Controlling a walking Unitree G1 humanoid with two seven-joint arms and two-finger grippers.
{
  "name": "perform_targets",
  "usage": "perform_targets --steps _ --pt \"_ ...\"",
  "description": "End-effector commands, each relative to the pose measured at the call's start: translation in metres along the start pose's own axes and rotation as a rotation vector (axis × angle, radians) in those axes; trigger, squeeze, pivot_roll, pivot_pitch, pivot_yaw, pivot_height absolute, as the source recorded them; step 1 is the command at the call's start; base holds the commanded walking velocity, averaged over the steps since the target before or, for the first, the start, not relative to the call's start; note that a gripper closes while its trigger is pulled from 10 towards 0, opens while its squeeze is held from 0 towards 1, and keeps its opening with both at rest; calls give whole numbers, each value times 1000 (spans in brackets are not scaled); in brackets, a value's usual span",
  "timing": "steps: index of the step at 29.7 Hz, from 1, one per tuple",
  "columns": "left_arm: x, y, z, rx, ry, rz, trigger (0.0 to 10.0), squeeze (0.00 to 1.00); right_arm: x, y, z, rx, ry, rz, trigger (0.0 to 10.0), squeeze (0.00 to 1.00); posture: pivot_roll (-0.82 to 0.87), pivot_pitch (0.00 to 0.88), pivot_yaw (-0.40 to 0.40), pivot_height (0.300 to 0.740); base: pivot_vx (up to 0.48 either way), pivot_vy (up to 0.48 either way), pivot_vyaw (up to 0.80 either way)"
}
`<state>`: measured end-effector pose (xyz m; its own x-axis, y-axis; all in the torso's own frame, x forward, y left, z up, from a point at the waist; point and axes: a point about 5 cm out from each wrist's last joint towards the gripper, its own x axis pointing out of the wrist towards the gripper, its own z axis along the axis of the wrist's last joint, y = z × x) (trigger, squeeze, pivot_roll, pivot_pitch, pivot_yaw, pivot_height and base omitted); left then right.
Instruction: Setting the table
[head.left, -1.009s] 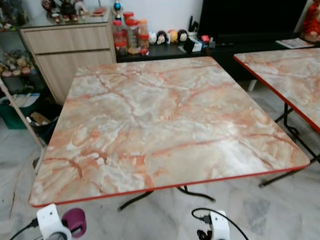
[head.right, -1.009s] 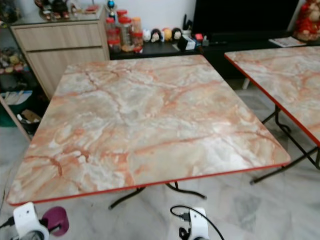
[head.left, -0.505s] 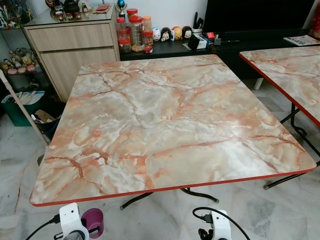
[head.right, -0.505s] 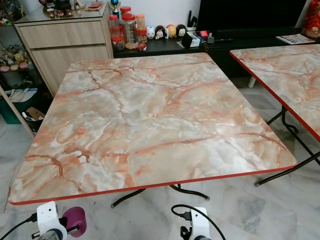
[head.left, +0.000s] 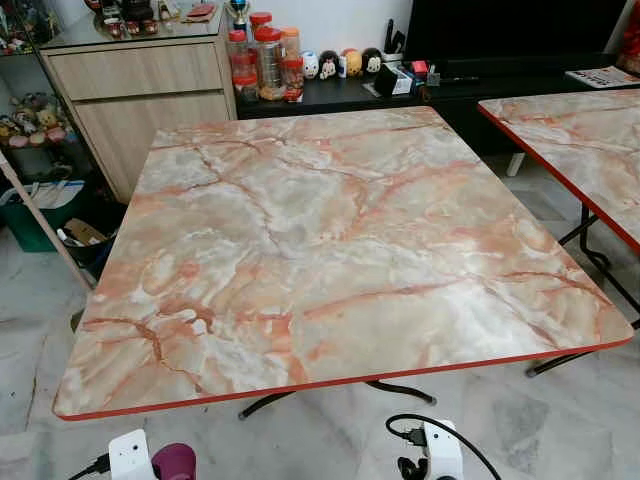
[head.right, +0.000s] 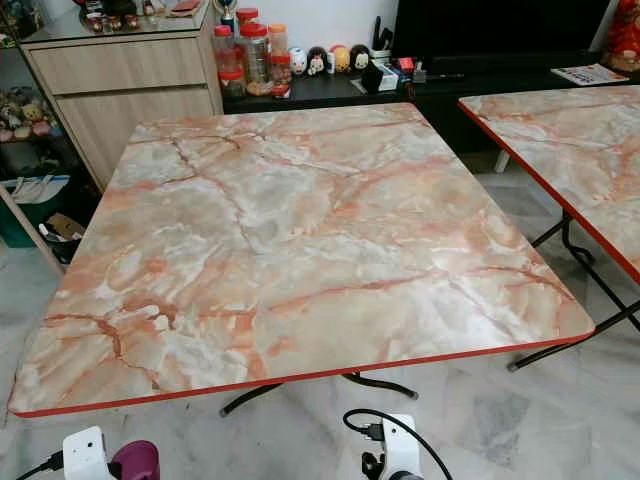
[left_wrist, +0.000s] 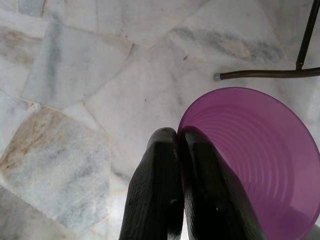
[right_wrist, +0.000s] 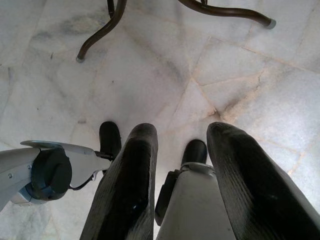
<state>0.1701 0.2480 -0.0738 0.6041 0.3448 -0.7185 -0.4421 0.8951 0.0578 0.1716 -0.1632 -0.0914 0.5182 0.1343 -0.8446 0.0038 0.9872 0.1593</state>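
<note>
Purple plastic cup (left_wrist: 260, 165), one only, pinched at the rim by the left gripper (left_wrist: 180, 137) low over the marble floor (left_wrist: 75, 75).
Translucent, ribbed inside with fine rings; one finger inside the rim, one outside, pressed tight. Right gripper (right_wrist: 182, 135) spread apart, holding nothing, above the floor. Beyond, two marble-patterned, red-edged tables: the near table (head.left: 330, 230) ahead, the second table (head.left: 580, 140) to its right.

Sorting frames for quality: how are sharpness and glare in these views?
Left eye view: sharp, soft sheen across the marble table. Left wrist view: purple cup crisp, rim pinched by the left gripper. Right wrist view: evenly lit floor, right gripper open.
</note>
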Motion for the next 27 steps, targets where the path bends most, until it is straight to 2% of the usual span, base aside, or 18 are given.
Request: perform_targets --steps 1,8,14,18,27 --pt "2 -5 5 19 -3 -3 10000 0 0 0 5 -17 -19 2 10000 0 58 0 7 740 0 -285 0" --pt "2 -5 7 29 -5 -2 10000 0 0 0 6 -18 -36 -1 10000 0 51 0 10 740 0 -297 0" --pt "1 -5 3 45 8 1 10000 0 0 -1 8 -18 -54 -10 10000 0 58 0 5 740 0 -342 800" --pt "0 -1 -3 38 26 14 10000 0 0 -2 7 6 -47 -6 10000 0 55 0 7 740 0 -345 0" --pt "-2 0 -8 39 38 17 10000 0 0 -1 6 -32 -51 3 10000 0 52 0 10 740 0 -363 47"
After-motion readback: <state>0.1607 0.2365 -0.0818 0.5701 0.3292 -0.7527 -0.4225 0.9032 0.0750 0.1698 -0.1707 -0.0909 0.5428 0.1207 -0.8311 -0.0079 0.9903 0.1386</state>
